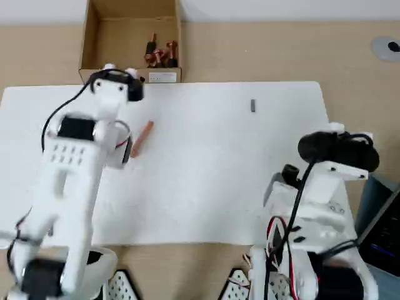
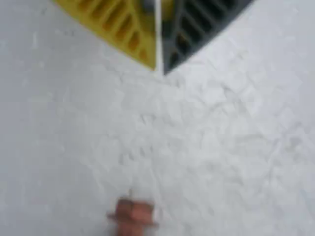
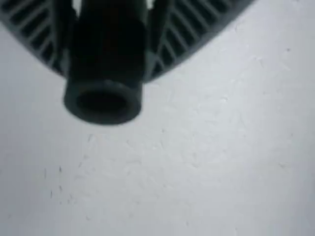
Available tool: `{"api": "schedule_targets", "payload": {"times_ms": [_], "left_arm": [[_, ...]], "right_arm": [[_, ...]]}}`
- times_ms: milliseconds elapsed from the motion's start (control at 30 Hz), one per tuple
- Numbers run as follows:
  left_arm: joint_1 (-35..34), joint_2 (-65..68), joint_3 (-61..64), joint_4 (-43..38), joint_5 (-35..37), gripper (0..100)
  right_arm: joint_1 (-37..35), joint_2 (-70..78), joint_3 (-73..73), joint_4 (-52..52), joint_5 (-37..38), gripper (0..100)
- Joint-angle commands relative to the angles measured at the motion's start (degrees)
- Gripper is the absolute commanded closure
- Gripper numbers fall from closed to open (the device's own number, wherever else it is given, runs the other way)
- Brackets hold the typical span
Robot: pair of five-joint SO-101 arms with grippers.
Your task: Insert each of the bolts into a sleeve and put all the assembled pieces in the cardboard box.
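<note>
Black sleeve (image 3: 103, 73) clamped in right pincer (image 3: 106, 49) over white sheet (image 1: 219, 187). Left pincer (image 2: 158, 69) closed, empty; copper bolt (image 2: 132, 216) on sheet nearby. Assembled pieces (image 1: 161, 53) in cardboard box (image 1: 87, 37); box label (image 1: 162, 77) unreadable. Loose sleeve (image 1: 252, 105) on sheet.

- Cardboard box (image 1: 87, 44): far side cut off by picture edge.
- Pieces (image 1: 161, 53) inside box: too small to count; bolts and sleeves not separable.
- Small dark item (image 1: 252, 105), far right on table: too small to identify, possibly sleeve.
- Copper bolt (image 1: 142, 137): near end hidden behind left arm (image 1: 69, 169); in left wrist view blurred, cut off by edge (image 2: 132, 219).
- Sleeve (image 3: 103, 98) clamped in right gripper (image 3: 107, 44): rear hidden between fingers, outline blurred.
</note>
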Motion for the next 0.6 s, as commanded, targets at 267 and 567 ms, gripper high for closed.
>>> {"api": "schedule_targets", "payload": {"times_ms": [267, 567], "left_arm": [[0.79, 26.68, -29.36, 10.64, -3.52, 88], [0.88, 40.75, -40.35, 11.08, -8.97, 88]], "right_arm": [[0.66, -1.98, 0.22, -1.14, -0.53, 98.9], [0.66, -1.63, 0.22, -1.14, -0.53, 98.9]]}}
